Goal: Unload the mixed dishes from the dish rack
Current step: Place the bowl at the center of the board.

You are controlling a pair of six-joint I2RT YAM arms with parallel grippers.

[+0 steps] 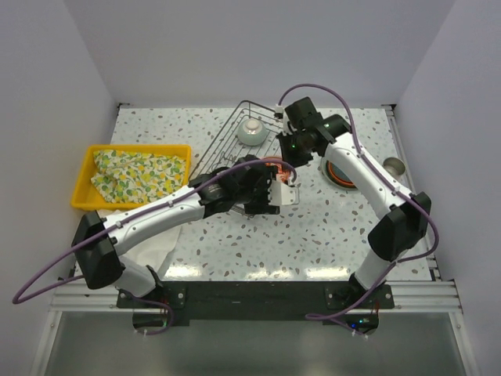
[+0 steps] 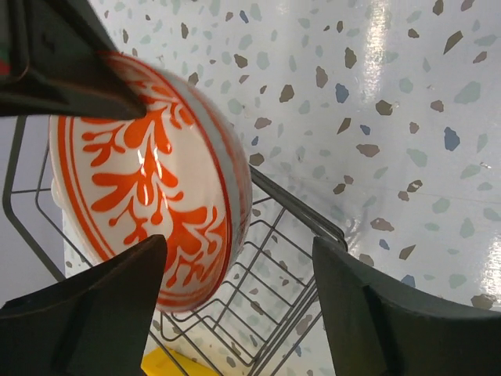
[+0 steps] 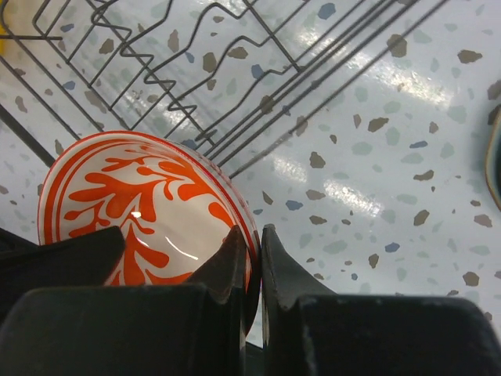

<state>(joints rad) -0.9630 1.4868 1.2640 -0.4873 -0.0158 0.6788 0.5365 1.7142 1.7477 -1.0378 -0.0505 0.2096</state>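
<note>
The right fingers point(image 3: 254, 262) pinch the rim of the red-patterned bowl point(image 3: 141, 204) near the wire rack point(image 3: 196, 63). The left fingers point(image 1: 280, 186) gape wide just beside the bowl.

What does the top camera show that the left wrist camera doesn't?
Only the top view shows the patterned cloth, the pale bowl sitting in the rack, and the stacked plates off to the right. Only the left wrist view shows the red-patterned bowl close up, with its branch design, and the left gripper open beside it. Both show the dish rack and the speckled table.
</note>
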